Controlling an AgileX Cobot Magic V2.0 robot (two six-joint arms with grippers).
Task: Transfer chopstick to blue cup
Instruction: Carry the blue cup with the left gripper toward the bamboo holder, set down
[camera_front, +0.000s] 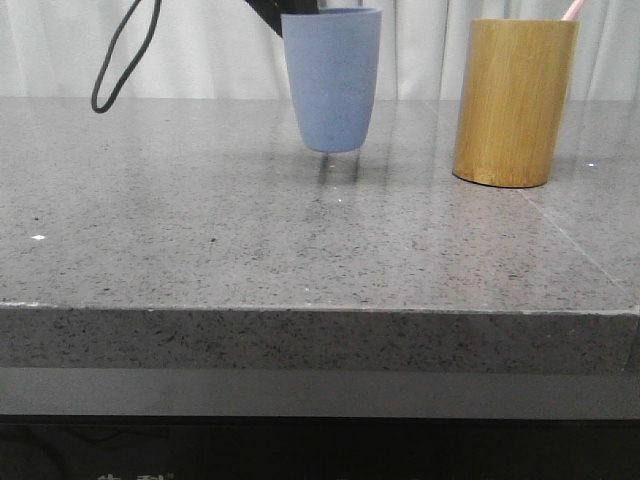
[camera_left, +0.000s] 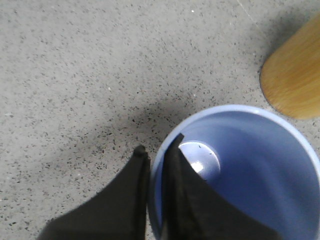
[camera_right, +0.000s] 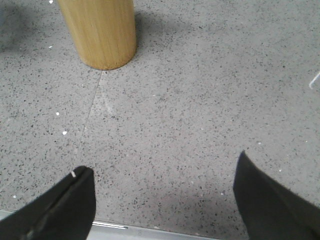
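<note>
While clamped on the rim of the blue cup, one finger inside and one outside, left gripper holding it just above the granite table. Right gripper spread wide, empty. Pink chopstick standing in the bamboo cup.

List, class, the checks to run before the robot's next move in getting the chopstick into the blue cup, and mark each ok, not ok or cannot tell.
1. Left gripper pinches the blue cup rim, one finger inside: ok.
2. Blue cup lifted off the table: ok, a gap shows under its base.
3. Blue cup empty: ok.
4. Chopstick standing in the bamboo cup: ok, its pink tip shows.
5. Right gripper open, holding nothing: ok.
6. Right gripper lined up over the chopstick: not ok.
</note>
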